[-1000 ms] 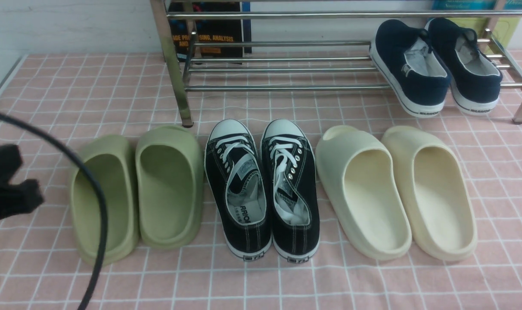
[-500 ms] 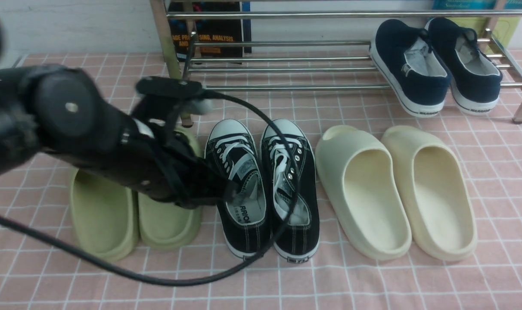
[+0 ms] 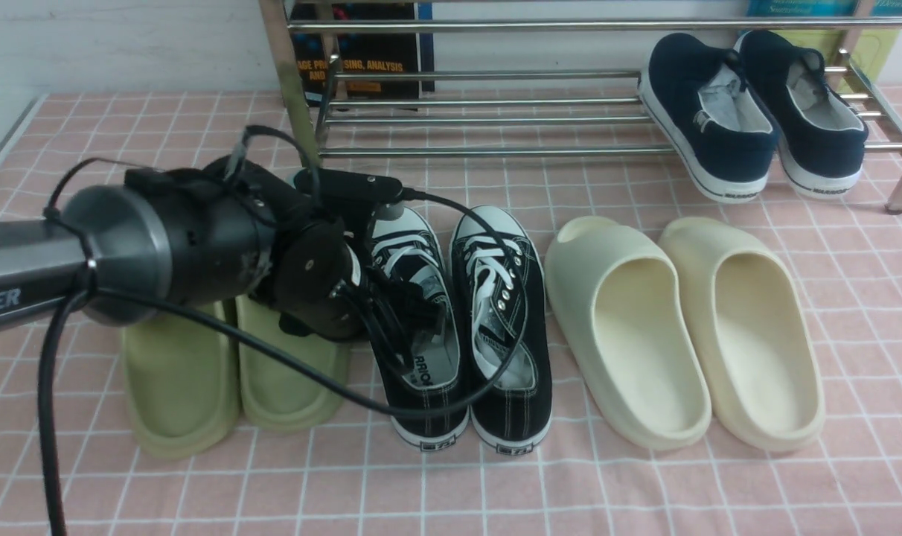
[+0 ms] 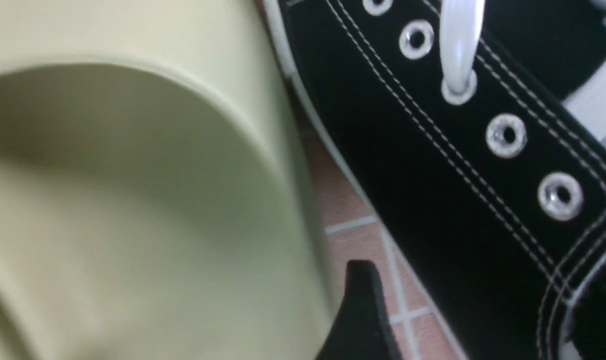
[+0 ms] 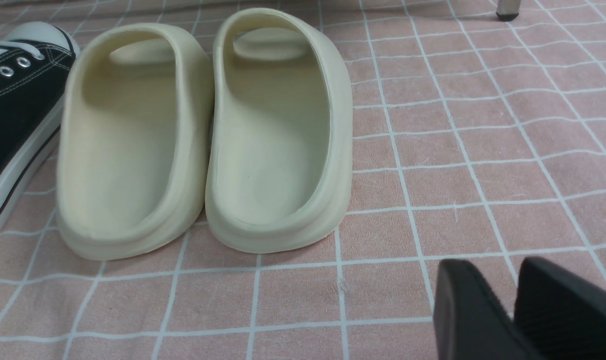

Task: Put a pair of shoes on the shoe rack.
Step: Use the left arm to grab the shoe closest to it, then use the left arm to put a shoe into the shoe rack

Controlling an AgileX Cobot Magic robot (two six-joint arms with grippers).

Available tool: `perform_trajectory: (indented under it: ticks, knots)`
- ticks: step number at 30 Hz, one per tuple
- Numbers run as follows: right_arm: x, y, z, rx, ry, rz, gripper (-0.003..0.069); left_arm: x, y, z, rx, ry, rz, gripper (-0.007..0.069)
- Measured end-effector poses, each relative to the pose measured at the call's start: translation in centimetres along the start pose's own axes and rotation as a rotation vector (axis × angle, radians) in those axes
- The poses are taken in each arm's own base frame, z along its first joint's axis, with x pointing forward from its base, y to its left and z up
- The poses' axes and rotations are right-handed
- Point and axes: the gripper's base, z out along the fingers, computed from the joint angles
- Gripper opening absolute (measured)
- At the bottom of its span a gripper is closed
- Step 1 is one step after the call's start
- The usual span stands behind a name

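Two black canvas sneakers with white laces stand side by side on the pink checked cloth, the left one and the right one, toes toward the chrome shoe rack. My left gripper reaches from the left down at the left sneaker's opening. In the left wrist view one black finger sits between the green slide and the sneaker's side wall, apart from it; the jaws stand open. My right gripper hovers low over bare cloth, fingers part open, empty, out of the front view.
Two green slides lie under my left arm. Two cream slides lie right of the sneakers and show in the right wrist view. Navy slip-ons sit on the rack's right end. A book stands behind the rack. A cable loops over the sneakers.
My left arm has swung in from the left edge, across the green slides, and its gripper has come down at the left sneaker. The shoes have not moved.
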Motion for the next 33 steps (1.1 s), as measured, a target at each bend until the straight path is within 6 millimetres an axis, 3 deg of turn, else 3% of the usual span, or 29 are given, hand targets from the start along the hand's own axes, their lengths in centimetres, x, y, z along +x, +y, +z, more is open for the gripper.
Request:
perform_trajectory:
  ticks: [6,9,10,12,15,21,24,28,33]
  knots:
    - [0.0,0.0,0.0,0.0,0.0,0.0,0.0181,0.2,-0.2,1.2,0.009,0.003,-0.003,0.047]
    - [0.0,0.0,0.0,0.0,0.0,0.0,0.0185,0.4,-0.1,2.1,0.0,0.012,0.022,0.0354]
    - [0.0,0.0,0.0,0.0,0.0,0.0,0.0188,0.5,-0.1,2.4,0.0,0.015,0.024,0.0246]
    - [0.0,0.0,0.0,0.0,0.0,0.0,0.0192,0.5,-0.1,2.3,-0.004,0.017,0.023,0.0108]
    - [0.0,0.0,0.0,0.0,0.0,0.0,0.0196,0.2,0.0,1.5,-0.013,0.013,0.018,0.0036]
    - [0.0,0.0,0.0,0.0,0.0,0.0,0.0205,-2.9,0.0,-2.7,-0.033,-0.05,0.01,0.0016]
    - [0.0,0.0,0.0,0.0,0.0,0.0,0.0206,-4.8,-0.3,-3.9,-0.037,-0.114,0.022,0.0015]
    - [0.0,0.0,0.0,0.0,0.0,0.0,0.0209,-6.6,-0.6,-3.7,-0.042,-0.167,0.024,0.0015]
    - [0.0,0.0,0.0,0.0,0.0,0.0,0.0212,-9.5,-1.2,-1.6,-0.059,-0.231,0.006,0.0015]
